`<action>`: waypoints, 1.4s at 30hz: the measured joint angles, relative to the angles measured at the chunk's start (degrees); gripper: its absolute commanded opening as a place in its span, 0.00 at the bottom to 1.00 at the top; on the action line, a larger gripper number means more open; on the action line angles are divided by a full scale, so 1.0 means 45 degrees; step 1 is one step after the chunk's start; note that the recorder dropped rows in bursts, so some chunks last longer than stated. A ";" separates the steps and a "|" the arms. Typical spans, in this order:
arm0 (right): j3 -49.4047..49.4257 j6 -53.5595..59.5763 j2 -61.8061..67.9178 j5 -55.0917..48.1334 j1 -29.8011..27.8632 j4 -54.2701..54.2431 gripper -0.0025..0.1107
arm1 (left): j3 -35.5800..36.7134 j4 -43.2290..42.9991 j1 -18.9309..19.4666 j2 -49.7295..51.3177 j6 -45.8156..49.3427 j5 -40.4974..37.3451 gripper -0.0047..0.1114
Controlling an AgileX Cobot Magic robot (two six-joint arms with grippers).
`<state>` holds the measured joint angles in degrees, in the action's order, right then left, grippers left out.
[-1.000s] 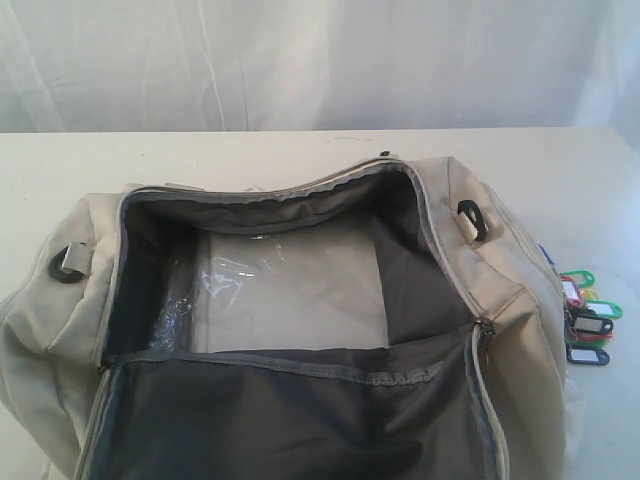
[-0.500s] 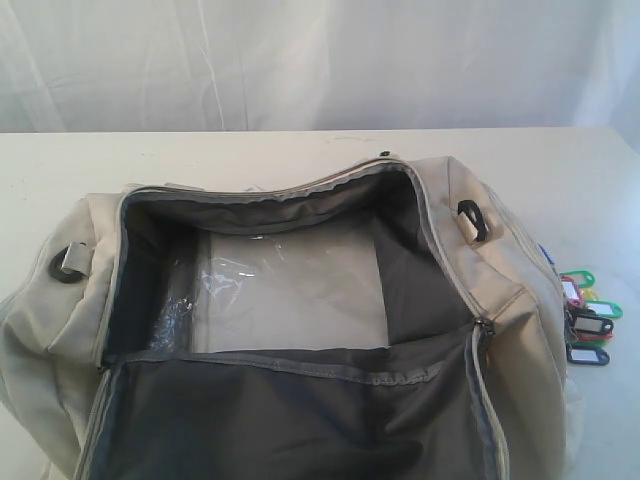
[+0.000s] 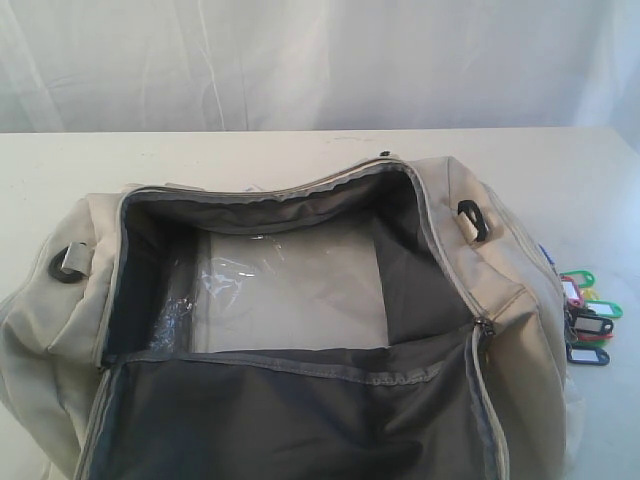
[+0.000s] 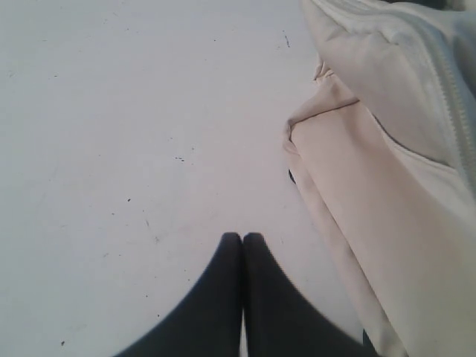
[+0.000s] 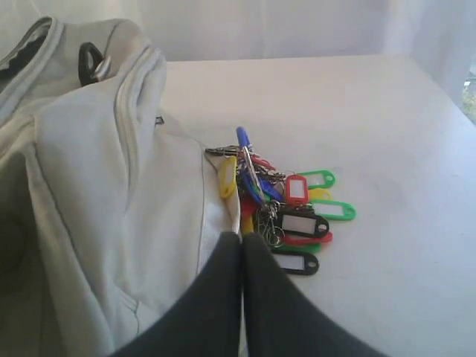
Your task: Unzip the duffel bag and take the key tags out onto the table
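The duffel bag lies on the table with its main zipper fully undone and its top flap folded toward 6 o'clock in the exterior view, so the dark lining is open to see. Inside I find only a clear plastic sheet on the floor of the bag, and no tag. The key tags are already outside, in one bunch on the table at about 3 o'clock from the bag, just beside its side wall and perhaps touching it. So I judge that both steps, the unzipping and the taking out, are done, and the task is at its end. The next move calls for little, in my opinion: only that the arms keep away from the bag and the bunch. If a tag were hidden under the plastic sheet, a gripper would first need to open before it reaches in. The left gripper has its two fingers pressed together and holds nothing; it is over bare table, near the bag's outer side, and I cannot tell if it touches the tabletop. The right gripper is closed in the same way and empty, and the key tags lie free on the table just past its tips, not gripped.
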<state>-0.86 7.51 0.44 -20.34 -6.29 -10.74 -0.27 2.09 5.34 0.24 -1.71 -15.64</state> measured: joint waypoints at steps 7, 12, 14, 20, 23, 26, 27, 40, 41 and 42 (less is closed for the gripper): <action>-0.0003 0.0000 -0.0032 0.0000 -0.0020 0.0000 0.02 | 0.0000 0.0000 0.0000 0.0000 0.0000 0.0000 0.04; -0.0003 0.0000 -0.0032 0.0000 -0.0020 0.0000 0.02 | 0.0000 0.0000 0.0000 0.0000 0.0000 0.0000 0.04; -0.0003 0.0000 -0.0032 0.0000 -0.0020 0.0000 0.02 | 0.0000 0.0000 0.0000 0.0000 0.0000 0.0000 0.04; 0.0107 0.0000 -0.0032 0.0221 -0.0020 0.0000 0.02 | 0.0000 0.0000 0.0000 0.0000 0.0000 0.0000 0.04; 0.0107 0.0000 -0.0032 0.0249 -0.0020 0.0102 0.02 | 0.0000 0.0000 0.0000 0.0000 0.0000 0.0000 0.04; 0.0107 0.0000 -0.0032 0.0276 -0.0020 0.0715 0.02 | 0.0000 0.0000 0.0000 0.0000 0.0000 0.0000 0.04; 0.0107 0.0000 -0.0032 0.0276 -0.0020 0.0874 0.02 | 0.0000 0.0000 0.0000 0.0000 0.0000 0.0000 0.04; 0.0107 0.0000 -0.0032 0.0276 -0.0020 0.1197 0.02 | 0.0000 0.0000 0.0000 0.0000 0.0000 0.0000 0.04; 0.0107 0.0000 -0.0032 0.0276 -0.0020 0.1197 0.02 | 0.0000 0.0000 0.0000 0.0000 0.0000 0.0000 0.04; 0.0107 0.0000 -0.0032 0.0276 -0.0020 0.1197 0.02 | 0.0000 0.0000 0.0000 0.0000 0.0000 0.0000 0.04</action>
<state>-0.38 7.51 0.29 -19.10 -6.38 -5.35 -0.27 2.09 5.34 0.24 -1.71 -15.64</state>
